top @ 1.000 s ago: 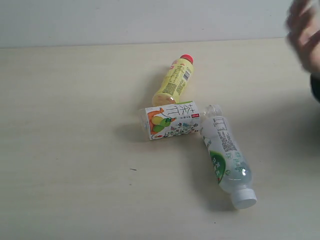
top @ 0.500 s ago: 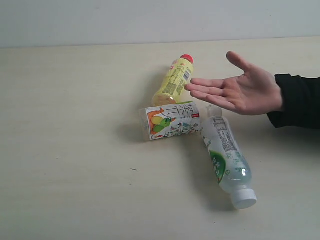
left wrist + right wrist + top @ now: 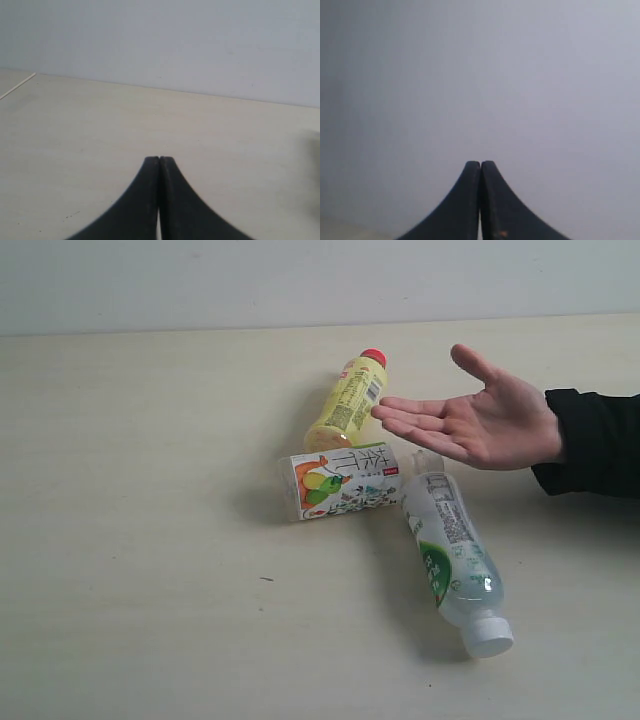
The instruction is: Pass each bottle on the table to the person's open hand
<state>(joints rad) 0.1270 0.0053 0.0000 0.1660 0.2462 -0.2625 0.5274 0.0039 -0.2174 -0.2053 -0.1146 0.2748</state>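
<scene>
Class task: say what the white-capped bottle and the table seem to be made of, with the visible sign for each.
White-capped bottle: probably clear, glossy plastic; you see through its body and a highlight glints on it. Table: matte, pale, faint grain lines; wood or wood-look laminate, the look leaves it open.

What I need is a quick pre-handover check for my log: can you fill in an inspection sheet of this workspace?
Surface: pale table with one tiny dark speck.
Job's things: three bottles lie on their sides, bunched together: yellow bottle, fruit-label bottle, clear bottle with a white cap. An open hand, palm up, reaches in from the right of the exterior view beside them.
Clutter: nothing seen.
Grippers: left gripper and right gripper are both shut and hold nothing; neither shows in the exterior view.
Cables: nothing seen.
Surroundings: plain pale wall behind the table.
</scene>
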